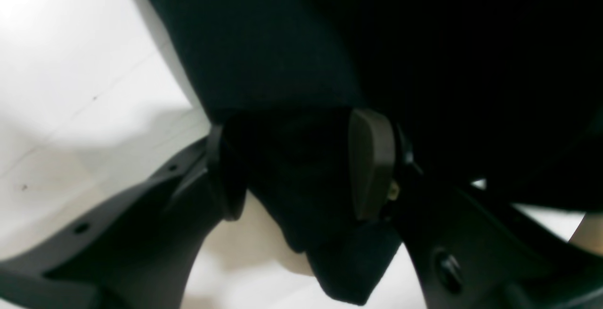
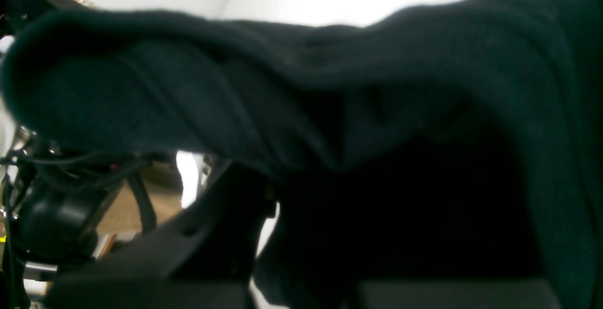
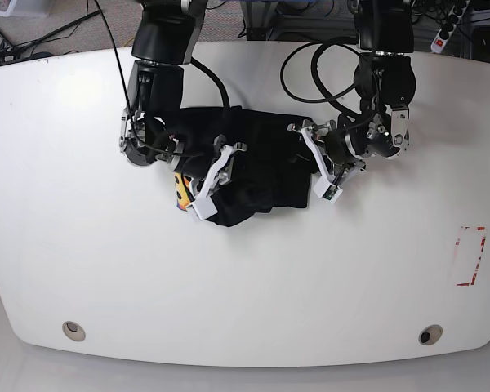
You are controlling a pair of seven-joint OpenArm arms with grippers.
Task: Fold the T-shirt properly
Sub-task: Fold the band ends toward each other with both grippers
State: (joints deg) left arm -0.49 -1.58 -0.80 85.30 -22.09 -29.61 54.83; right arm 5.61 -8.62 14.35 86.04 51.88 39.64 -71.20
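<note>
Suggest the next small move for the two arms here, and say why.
Probably close the left jaws, then lift and draw both grips apart to spread the cloth. The T-shirt lies bunched in a heap mid-table, and only the right gripper has its jaws closed on folds of it, the left gripper's being part open around the cloth, so no flat shape exists yet to fold.

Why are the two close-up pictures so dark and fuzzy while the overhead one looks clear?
Left wrist view: the black cloth T-shirt fills the lens, soft-focused, beside an overexposed white table. Right wrist view: blurred dark fabric blocks nearly everything, bright glare above. Base view: evenly lit, sharp, edges slightly bowed.
</note>
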